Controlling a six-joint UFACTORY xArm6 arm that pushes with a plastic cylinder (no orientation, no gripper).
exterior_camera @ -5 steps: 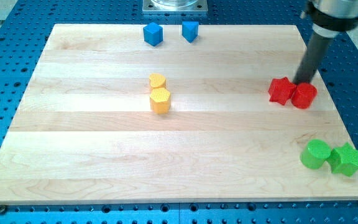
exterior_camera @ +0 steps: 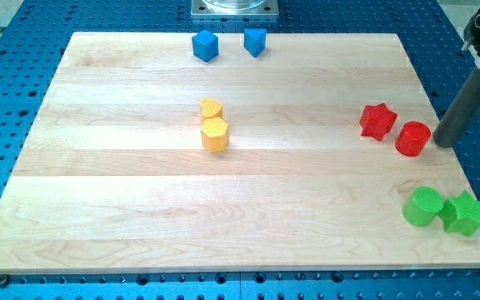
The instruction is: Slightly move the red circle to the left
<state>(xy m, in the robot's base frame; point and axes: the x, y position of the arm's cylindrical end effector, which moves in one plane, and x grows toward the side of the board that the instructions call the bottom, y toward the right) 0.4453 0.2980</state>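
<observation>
The red circle [exterior_camera: 412,138] lies near the board's right edge, just below and to the right of the red star [exterior_camera: 377,121], with a small gap between them. My tip [exterior_camera: 443,143] stands just to the right of the red circle, close beside it, at the board's right edge. The rod rises from there toward the view's top right.
A green circle [exterior_camera: 424,206] and a green star [exterior_camera: 463,213] sit at the bottom right. Two yellow blocks [exterior_camera: 213,125] stand together left of centre. Two blue blocks [exterior_camera: 206,45] [exterior_camera: 255,41] sit at the top edge. The wooden board [exterior_camera: 123,200] lies on a blue perforated table.
My tip moved from behind the red blocks to the right of the red circle. The red circle has shifted slightly down and right, away from the red star.
</observation>
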